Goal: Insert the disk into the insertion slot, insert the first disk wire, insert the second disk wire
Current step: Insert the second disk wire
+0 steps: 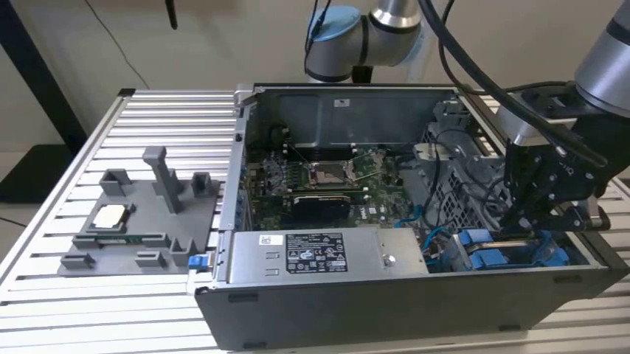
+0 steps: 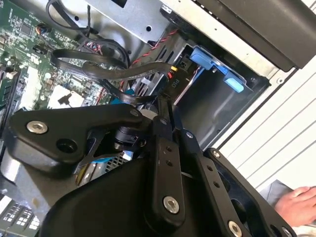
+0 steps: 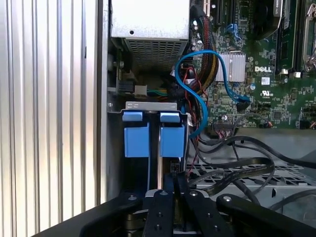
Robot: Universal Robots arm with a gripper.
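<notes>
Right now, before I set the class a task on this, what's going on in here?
A robot arm's end effector reaches down into the open computer case, in the corner at the exterior view's right. It sits just over two blue carrier frames standing side by side in the drive bay. A blue cable loops beside them.

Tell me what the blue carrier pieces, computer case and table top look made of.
Blue carrier pieces: moulded plastic probably, matte, uniform colour. Computer case: painted sheet metal, dark grey, folded edges. Table top: ribbed aluminium apparently, silver sheen.
</notes>
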